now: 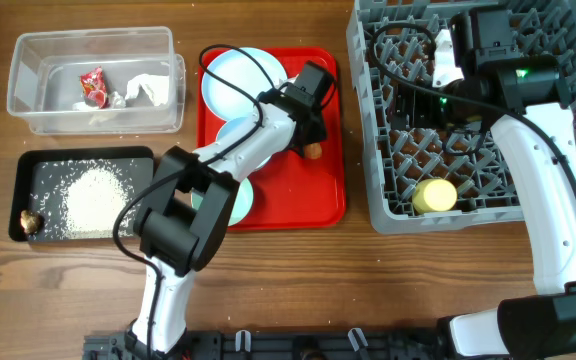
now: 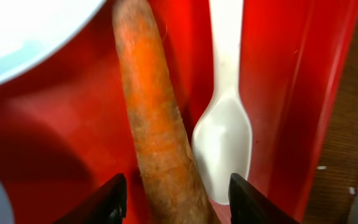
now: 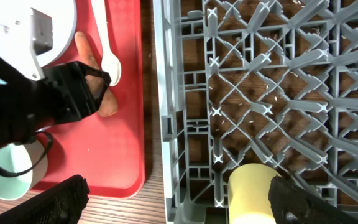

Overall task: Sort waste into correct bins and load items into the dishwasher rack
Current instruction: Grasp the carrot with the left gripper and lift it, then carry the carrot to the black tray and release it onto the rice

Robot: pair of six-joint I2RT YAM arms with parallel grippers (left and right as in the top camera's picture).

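1. Left gripper (image 2: 178, 186) is about half open and holds nothing. Its two fingers sit one on each side of the orange carrot (image 2: 151, 118), and they do not touch it yet.
2. The carrot lies on the red tray (image 2: 55, 137). It is just beside the white spoon (image 2: 225, 130) and near the pale blue plate (image 2: 23, 31).
3. I think the step in hand is picking up the carrot, which is waste.
4. Next, the fingers need to close on the carrot alone. The round end of the spoon is partly between the fingers too, so it could get pinched as well.
5. After that, the carrot should likely go in the black tray (image 1: 88, 154), where the rice (image 1: 93, 195) and the brown lump (image 1: 30, 222) are.
6. Right gripper (image 3: 182, 199) is wide open and empty. It hangs over the grey rack (image 3: 160, 74), near the yellow cup (image 3: 250, 193).
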